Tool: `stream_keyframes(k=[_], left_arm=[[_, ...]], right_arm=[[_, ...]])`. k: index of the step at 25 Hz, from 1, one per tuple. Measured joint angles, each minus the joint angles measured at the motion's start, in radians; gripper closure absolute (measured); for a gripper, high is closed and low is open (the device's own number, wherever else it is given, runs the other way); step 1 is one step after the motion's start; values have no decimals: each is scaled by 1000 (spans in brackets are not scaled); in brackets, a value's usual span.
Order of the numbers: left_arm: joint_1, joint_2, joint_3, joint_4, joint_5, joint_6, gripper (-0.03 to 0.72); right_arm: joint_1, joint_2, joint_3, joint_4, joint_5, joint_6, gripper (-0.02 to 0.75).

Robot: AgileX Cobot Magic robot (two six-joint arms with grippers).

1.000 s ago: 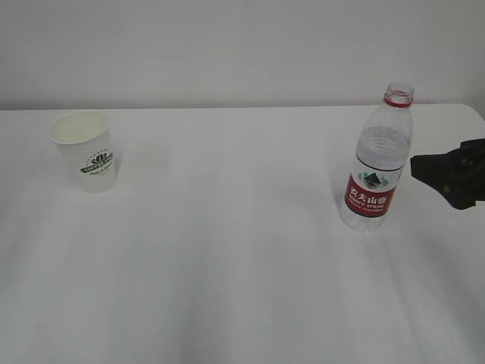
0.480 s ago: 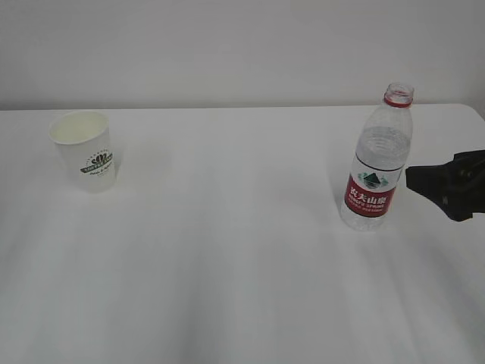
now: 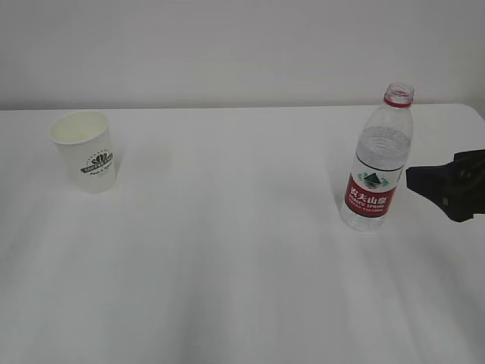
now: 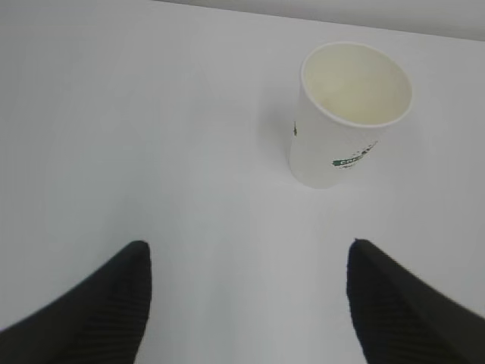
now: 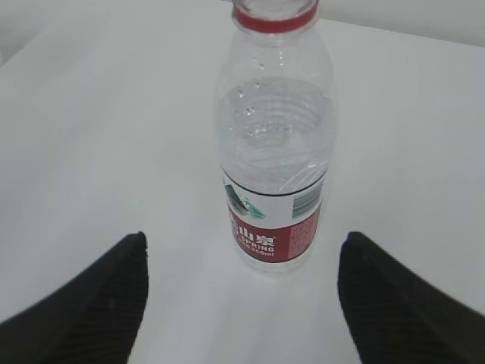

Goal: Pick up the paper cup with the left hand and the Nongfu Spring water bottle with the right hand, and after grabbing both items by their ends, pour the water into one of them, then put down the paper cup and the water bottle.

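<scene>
The white paper cup [image 3: 84, 151] with a green logo stands upright and empty at the table's left. My left gripper [image 4: 248, 254] shows only in the left wrist view: it is open, with the paper cup [image 4: 345, 117] ahead of it and a little to the right, well clear of both fingers. The Nongfu Spring water bottle [image 3: 377, 165] stands uncapped at the right, with water in it. My right gripper [image 3: 447, 184] hovers just right of it, open. In the right wrist view the bottle [image 5: 274, 148] stands ahead between the spread fingers of that gripper [image 5: 242, 246], untouched.
A white table [image 3: 227, 265] fills the view, with a plain white wall behind. The table's far right corner [image 3: 474, 110] lies just behind the bottle.
My right gripper has edged slightly left toward the bottle and then held still. The cup and the bottle have not moved.
</scene>
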State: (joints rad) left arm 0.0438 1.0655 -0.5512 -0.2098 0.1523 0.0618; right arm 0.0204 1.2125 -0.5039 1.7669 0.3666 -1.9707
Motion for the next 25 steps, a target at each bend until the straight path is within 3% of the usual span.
stream_keyframes(k=[25], left_arm=[[0,0,0,-14,2,0,112]], right_arm=[[0,5,0,0,25,-5,147]])
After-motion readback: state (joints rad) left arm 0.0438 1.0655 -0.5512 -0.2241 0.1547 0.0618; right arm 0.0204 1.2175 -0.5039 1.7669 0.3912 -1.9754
